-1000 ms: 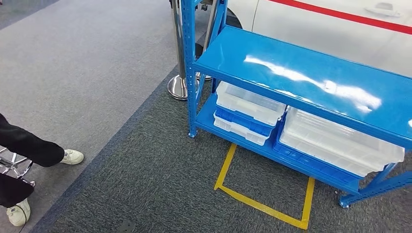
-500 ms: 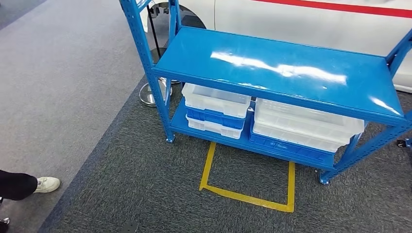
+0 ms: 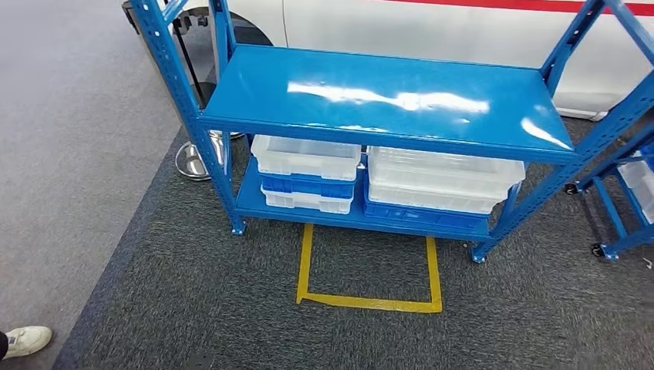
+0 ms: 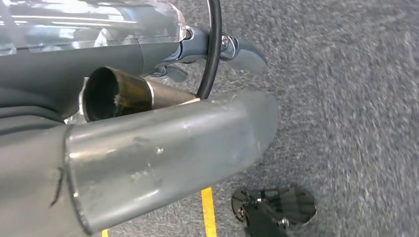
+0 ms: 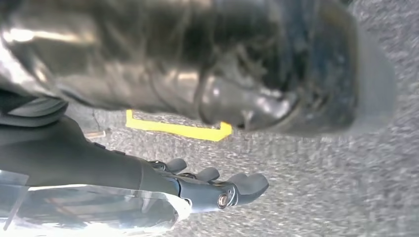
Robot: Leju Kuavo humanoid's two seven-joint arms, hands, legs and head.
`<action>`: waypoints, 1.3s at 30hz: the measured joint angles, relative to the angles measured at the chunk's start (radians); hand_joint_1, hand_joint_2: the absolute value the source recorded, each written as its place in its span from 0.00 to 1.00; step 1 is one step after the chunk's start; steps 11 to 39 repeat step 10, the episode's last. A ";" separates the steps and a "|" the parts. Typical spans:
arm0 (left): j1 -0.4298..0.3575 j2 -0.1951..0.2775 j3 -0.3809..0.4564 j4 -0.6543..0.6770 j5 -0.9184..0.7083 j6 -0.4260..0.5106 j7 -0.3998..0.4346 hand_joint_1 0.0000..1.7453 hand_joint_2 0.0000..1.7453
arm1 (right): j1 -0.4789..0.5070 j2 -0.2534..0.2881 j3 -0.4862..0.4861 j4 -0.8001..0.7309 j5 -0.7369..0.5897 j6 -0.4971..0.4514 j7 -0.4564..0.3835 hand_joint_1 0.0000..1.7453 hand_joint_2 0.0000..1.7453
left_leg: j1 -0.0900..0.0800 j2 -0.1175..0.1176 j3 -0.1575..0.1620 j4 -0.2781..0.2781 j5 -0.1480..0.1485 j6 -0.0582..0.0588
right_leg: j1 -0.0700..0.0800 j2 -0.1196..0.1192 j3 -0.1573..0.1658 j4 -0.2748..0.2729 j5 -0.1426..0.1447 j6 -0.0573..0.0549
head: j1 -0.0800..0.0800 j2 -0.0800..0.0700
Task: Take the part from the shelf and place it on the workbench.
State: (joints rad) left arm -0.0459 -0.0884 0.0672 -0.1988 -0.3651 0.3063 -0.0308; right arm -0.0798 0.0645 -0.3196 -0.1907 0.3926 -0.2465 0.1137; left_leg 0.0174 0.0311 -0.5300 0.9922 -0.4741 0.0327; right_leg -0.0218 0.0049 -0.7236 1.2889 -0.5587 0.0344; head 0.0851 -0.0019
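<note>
Facing the blue shelf (image 3: pixel 370 100) from short of the yellow floor square (image 3: pixel 369 301), the robot is at the approach step; the part cannot be picked out. Clear bins (image 3: pixel 306 156) and (image 3: pixel 443 173) on the bottom tier look empty. Left robot hand (image 4: pixel 217 49) and right robot hand (image 5: pixel 222 190) hang holding nothing, fingers loosely extended. Next: close in and find the part.

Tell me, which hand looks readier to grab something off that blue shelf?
Right, by a narrow margin. The right hand hangs over the carpet with fingers apart and empty. The left hand hangs low too, but its grip is unclear. The blue shelf stands squarely ahead, favouring neither.
</note>
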 joint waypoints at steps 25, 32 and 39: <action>-0.009 -0.001 0.007 0.000 0.019 -0.010 0.019 0.00 1.00 | -0.002 -0.001 0.001 0.000 0.014 -0.018 0.049 0.00 1.00 | -0.005 0.014 0.006 0.010 -0.016 -0.016 | 0.002 -0.016 0.146 -0.263 0.096 -0.017 | -0.003 0.000; -0.009 -0.001 0.007 0.000 0.019 -0.010 0.019 0.00 1.00 | -0.002 -0.001 0.001 0.000 0.014 -0.018 0.049 0.00 1.00 | -0.005 0.014 0.006 0.010 -0.016 -0.016 | 0.002 -0.016 0.146 -0.263 0.096 -0.017 | -0.003 0.000; -0.009 -0.001 0.007 0.000 0.019 -0.010 0.019 0.00 1.00 | -0.002 -0.001 0.001 0.000 0.014 -0.018 0.049 0.00 1.00 | -0.005 0.014 0.006 0.010 -0.016 -0.016 | 0.002 -0.016 0.146 -0.263 0.096 -0.017 | -0.003 0.000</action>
